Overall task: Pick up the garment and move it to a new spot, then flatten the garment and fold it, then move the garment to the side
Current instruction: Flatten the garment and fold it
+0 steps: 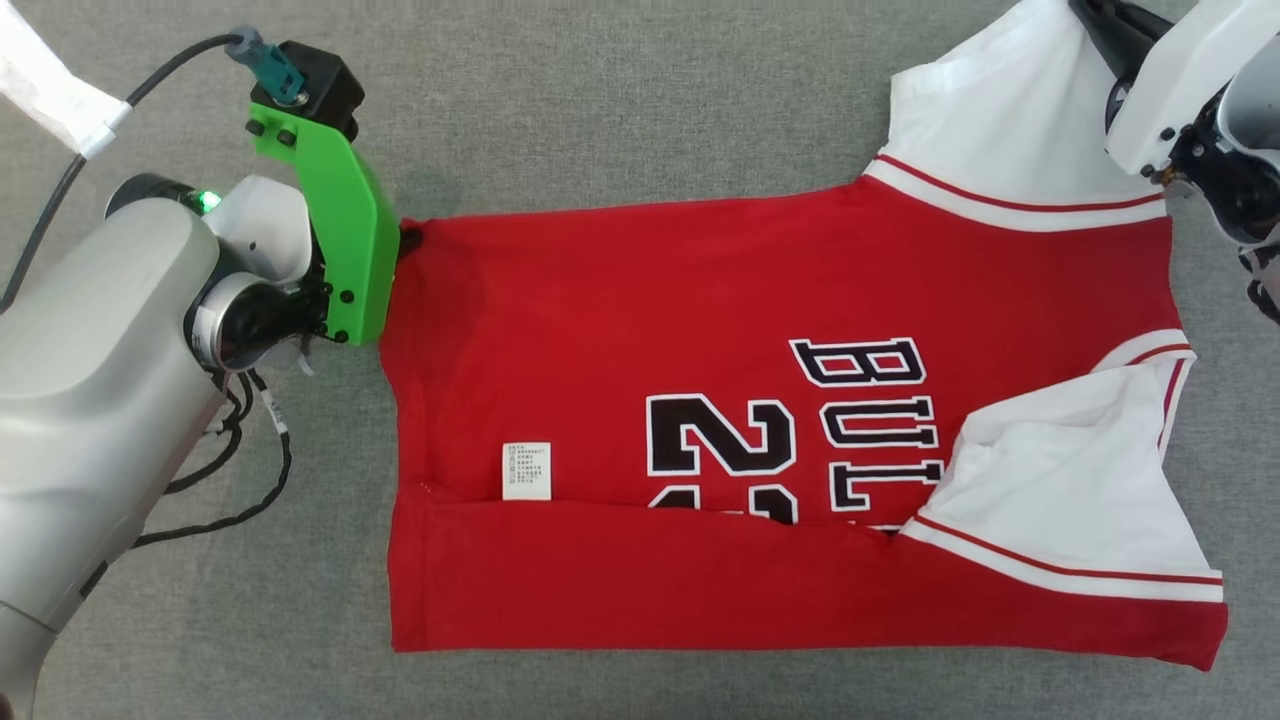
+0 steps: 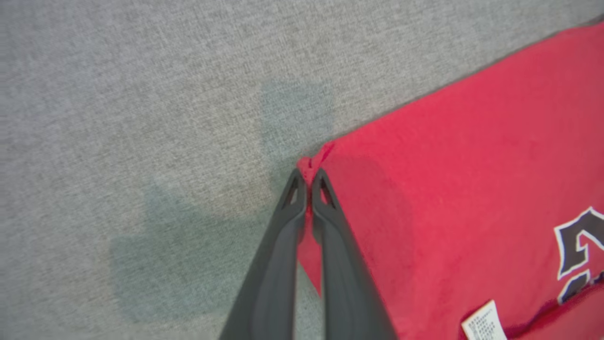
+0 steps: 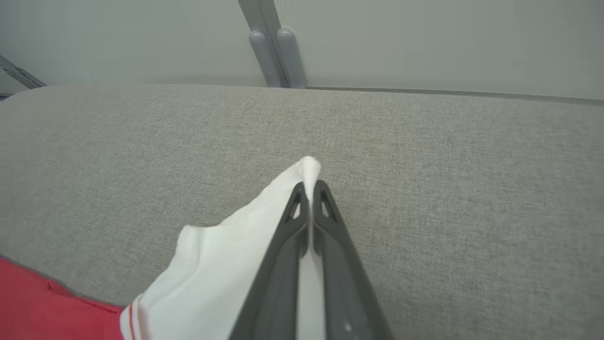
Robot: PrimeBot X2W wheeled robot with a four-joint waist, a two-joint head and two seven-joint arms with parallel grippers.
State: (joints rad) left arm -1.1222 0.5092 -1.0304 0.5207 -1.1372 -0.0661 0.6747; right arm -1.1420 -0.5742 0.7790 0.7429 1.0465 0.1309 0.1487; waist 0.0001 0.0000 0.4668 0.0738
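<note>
Head view.

Item: one red "BULLS" jersey (image 1: 600, 320), spread out on the grey fabric surface (image 1: 600, 100). Its near long edge is turned up just below the care label (image 1: 526, 470) and partly covers the lettering (image 1: 880, 420).

Handling (judged): soft, light, limp knit. It would sag between holds, so it is best taken by corners and hems.

Count:
- One label.
- Two white, red-striped sleeves at the end away from the label: far sleeve (image 1: 1010, 130) and near sleeve (image 1: 1060, 480).
- Two grippers, two dark fingers (image 2: 278, 264) each.

Left gripper (image 2: 307, 177): pinched together on the red hem corner at the label's end, far edge.

Right gripper (image 3: 309, 186): clamped on the far sleeve's tip, opposite the label's end.
</note>
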